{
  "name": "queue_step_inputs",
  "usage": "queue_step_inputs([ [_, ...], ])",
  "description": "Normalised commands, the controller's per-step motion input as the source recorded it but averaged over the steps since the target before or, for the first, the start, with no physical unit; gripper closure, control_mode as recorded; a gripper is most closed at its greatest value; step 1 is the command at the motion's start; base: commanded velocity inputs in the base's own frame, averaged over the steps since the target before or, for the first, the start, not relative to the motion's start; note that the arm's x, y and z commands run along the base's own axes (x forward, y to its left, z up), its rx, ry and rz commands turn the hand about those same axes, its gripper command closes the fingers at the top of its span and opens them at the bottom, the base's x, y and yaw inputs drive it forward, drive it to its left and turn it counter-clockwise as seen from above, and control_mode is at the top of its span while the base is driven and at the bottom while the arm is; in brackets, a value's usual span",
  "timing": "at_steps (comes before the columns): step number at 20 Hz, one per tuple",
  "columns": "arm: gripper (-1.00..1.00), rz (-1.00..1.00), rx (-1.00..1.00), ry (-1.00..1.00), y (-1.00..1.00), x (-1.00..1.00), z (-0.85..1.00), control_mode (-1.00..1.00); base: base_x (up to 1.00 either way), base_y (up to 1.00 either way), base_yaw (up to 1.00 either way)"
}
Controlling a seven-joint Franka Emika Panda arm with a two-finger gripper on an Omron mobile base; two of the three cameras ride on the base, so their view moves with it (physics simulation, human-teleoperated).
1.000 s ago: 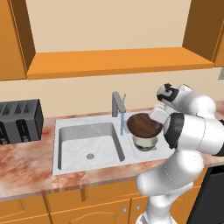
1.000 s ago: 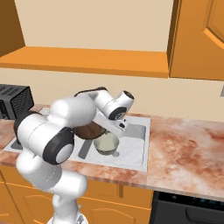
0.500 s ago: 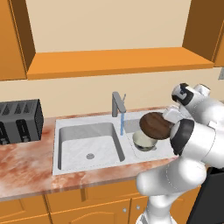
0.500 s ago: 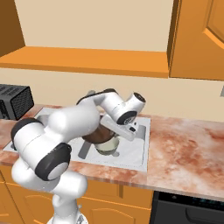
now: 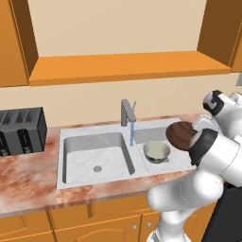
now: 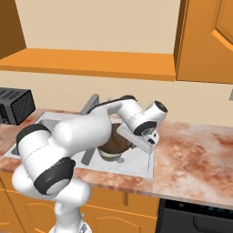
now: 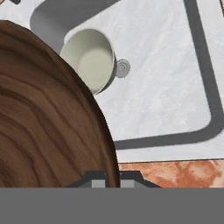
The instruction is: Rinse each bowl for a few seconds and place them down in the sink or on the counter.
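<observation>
- Left base view, room: the reddish-brown marbled counter (image 5: 28, 182) crosses the lower half of the frame above orange cabinets (image 5: 71, 222). An orange wooden shelf ledge (image 5: 123, 66) runs across the upper part. The white-grey double-basin sink (image 5: 78, 176) sits at the centre.
- Left base view, things: a dark toaster (image 5: 21, 130) stands at the left edge. The grey faucet (image 5: 126, 111) rises behind the sink, and a thin blue stream of water (image 5: 132, 133) falls from it. The cream-green bowl (image 5: 156, 151) rests in the right basin, just right of the stream.
- Left base view, arm: the white arm (image 5: 208, 165) fills the lower right. The dark brown bowl (image 5: 182, 134) is held up, tilted on its side, above the right edge of the sink, right of the cream-green bowl and apart from the stream.
- Right base view: the arm (image 6: 82, 136) bends across the centre over the sink and hides most of it. The brown bowl shows below the wrist at the centre. Marbled counter spreads to the right, and an orange wall cabinet (image 6: 205, 41) hangs in the upper right.
- Hand view: the wood-grained brown bowl covers the left half, and its rim comes down between the finger tips of the gripper (image 7: 112, 180). The jaws are pinched on this rim. The cream-green bowl lies in the upper left, on the basin floor beside the drain (image 7: 123, 67). A strip of counter shows at the lower right.
</observation>
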Motion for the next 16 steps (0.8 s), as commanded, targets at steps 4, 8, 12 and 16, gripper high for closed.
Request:
queue_step_inputs([
  [4,1.0,-0.2,0.04,0.03,-0.56,-0.28,0.01,-1.0,0.0,0.0,0.0],
  [8,1.0,-0.24,0.05,0.01,-0.54,-0.15,0.0,-1.0,0.0,0.0,0.0],
  [12,1.0,-0.25,0.01,0.04,-0.49,-0.03,0.0,-1.0,0.0,0.0,0.0],
  [16,1.0,-0.25,0.0,0.03,-0.4,0.0,0.0,-1.0,0.0,0.0,0.0],
])
